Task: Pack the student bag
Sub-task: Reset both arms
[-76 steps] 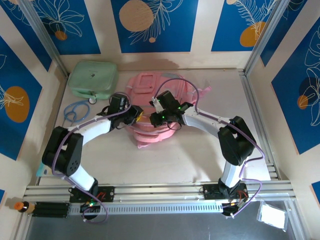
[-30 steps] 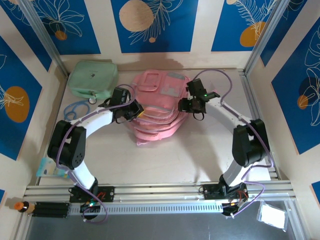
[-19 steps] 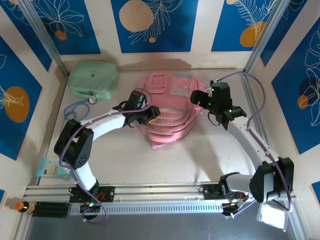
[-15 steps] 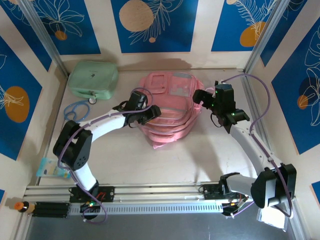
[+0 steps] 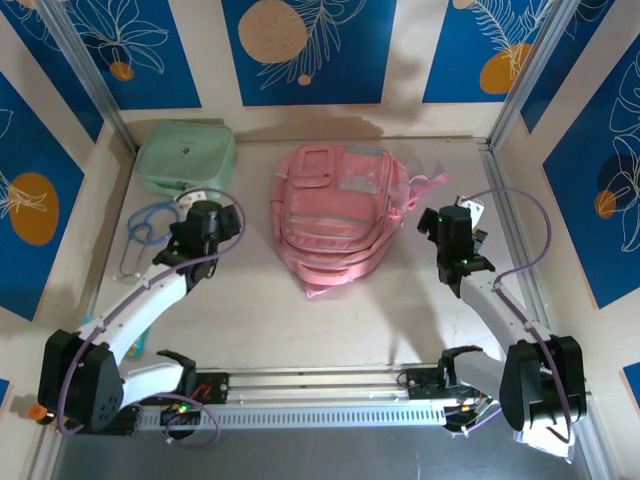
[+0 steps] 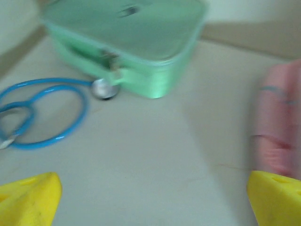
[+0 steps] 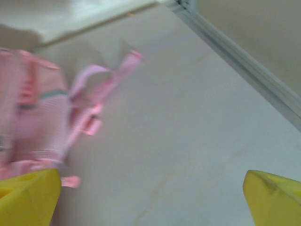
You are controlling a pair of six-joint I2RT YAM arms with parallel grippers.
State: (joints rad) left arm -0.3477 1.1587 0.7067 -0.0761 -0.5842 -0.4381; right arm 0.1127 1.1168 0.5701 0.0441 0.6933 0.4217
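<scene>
The pink student bag (image 5: 335, 220) lies flat in the middle of the table, front pockets up, straps trailing to its right. My left gripper (image 5: 201, 218) hovers left of it, apart from it, open and empty. In the left wrist view its yellow fingertips (image 6: 30, 200) stand wide apart over bare table, with the bag's edge (image 6: 280, 127) at the right. My right gripper (image 5: 458, 224) hangs to the right of the bag, open and empty. The right wrist view is blurred; it shows the bag's side (image 7: 28, 117) and a loose pink strap (image 7: 103, 80) at the left.
A mint-green case (image 5: 187, 158) sits at the back left, also in the left wrist view (image 6: 127, 44). A blue stethoscope (image 5: 145, 225) lies in front of it, its loop (image 6: 42, 113) near my left fingers. A metal rail (image 5: 510, 230) runs along the right edge.
Both grippers have let go of the bag and drawn back, left arm leftward, right arm to the right. The bag has shifted right and now lies flat and spread out.
</scene>
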